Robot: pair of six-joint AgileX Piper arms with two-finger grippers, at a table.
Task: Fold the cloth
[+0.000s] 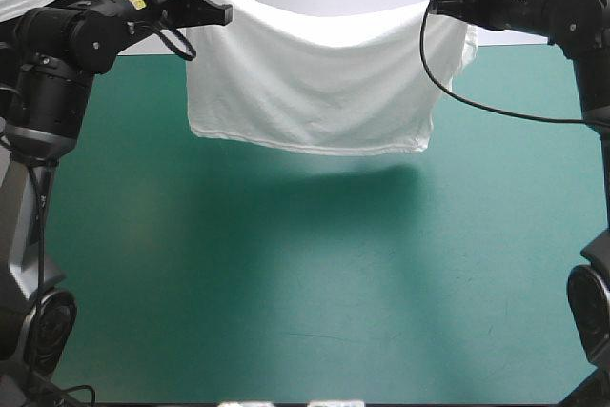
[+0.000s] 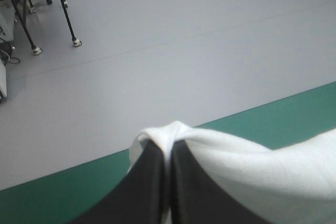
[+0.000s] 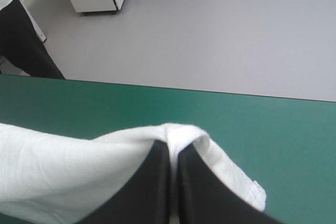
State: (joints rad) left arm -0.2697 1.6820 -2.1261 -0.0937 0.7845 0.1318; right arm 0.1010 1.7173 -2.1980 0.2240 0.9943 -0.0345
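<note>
1. High view: the T-shirt (image 1: pixel 305 83) hangs in the air over the far part of the teal-green table (image 1: pixel 286 293). The left gripper (image 1: pixel 204 2) has one top corner and the right gripper (image 1: pixel 440 5) has the other. The top edge sags in the middle and the bottom edge hangs free above the table, so the T-shirt looks soft, floppy and light
2. Left wrist view: the two black fingers of the left gripper (image 2: pixel 169 149) are pressed almost together. A little bunch of the white T-shirt (image 2: pixel 252 169) is pinched between their tips, and the rest drapes away to one side
3. Right wrist view: the right gripper (image 3: pixel 173 150) is pinched tight the same way, with a fold of the T-shirt (image 3: pixel 63 166) wrapped over its tips and the table below
4. My guess: the T-shirt cannot break and bends anywhere, but thin cloth may slip out of a loose pinch. The corners look like the best place to hold, because two held corners let it hang flat and wide
</note>
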